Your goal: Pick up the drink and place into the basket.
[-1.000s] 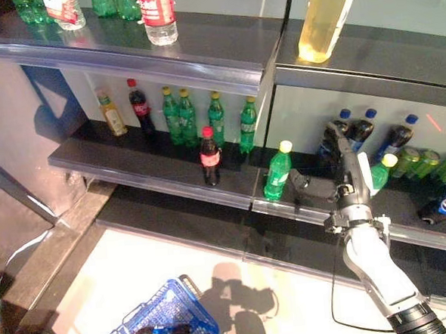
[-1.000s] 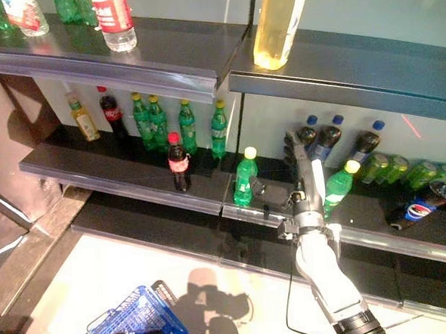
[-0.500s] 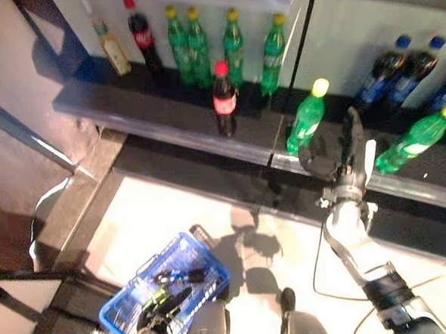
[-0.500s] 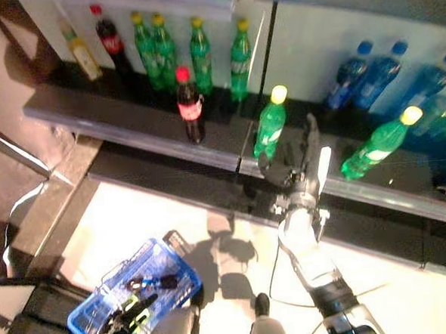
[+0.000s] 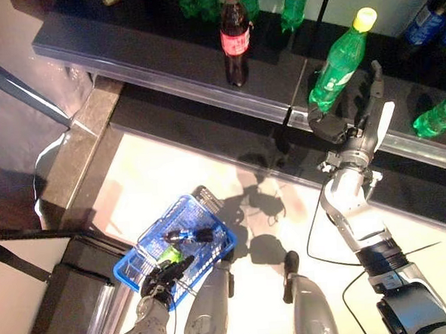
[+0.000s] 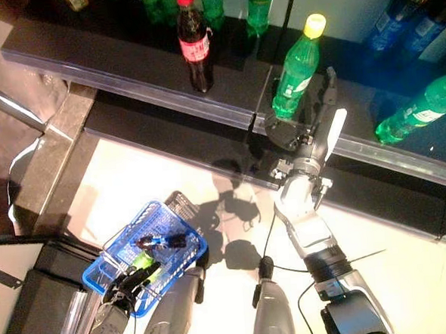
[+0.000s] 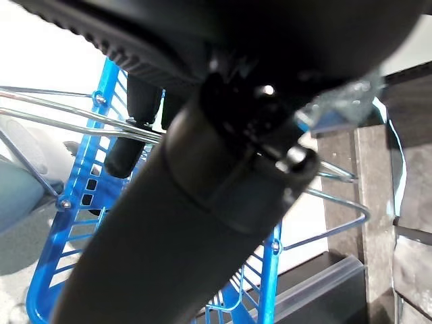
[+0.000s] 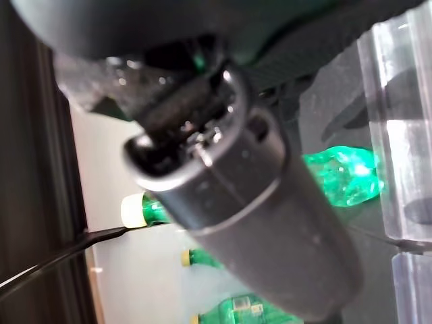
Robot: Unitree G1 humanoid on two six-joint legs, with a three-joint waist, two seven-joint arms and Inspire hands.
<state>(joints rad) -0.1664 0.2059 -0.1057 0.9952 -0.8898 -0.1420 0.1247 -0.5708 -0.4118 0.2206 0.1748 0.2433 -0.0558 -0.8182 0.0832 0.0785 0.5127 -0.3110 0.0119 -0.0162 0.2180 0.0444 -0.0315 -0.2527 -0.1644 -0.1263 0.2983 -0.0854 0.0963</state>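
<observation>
Long dark shelf (image 5: 163, 61) along top, far end cut off. Blue wire-and-plastic basket (image 5: 130, 265) low at left, dark bottle and green item inside, hard to make out. Green plastic drink bottle with yellow cap (image 5: 336, 63) upright on shelf edge. Dark cola bottle with red cap and label (image 5: 235, 36) upright, apart to left. Right hand (image 5: 347, 129) at green bottle's base, fingers straight, thumb beside bottle, no grasp. Left hand (image 5: 163, 278) curled round basket handle (image 7: 101, 120). Labels unreadable.
</observation>
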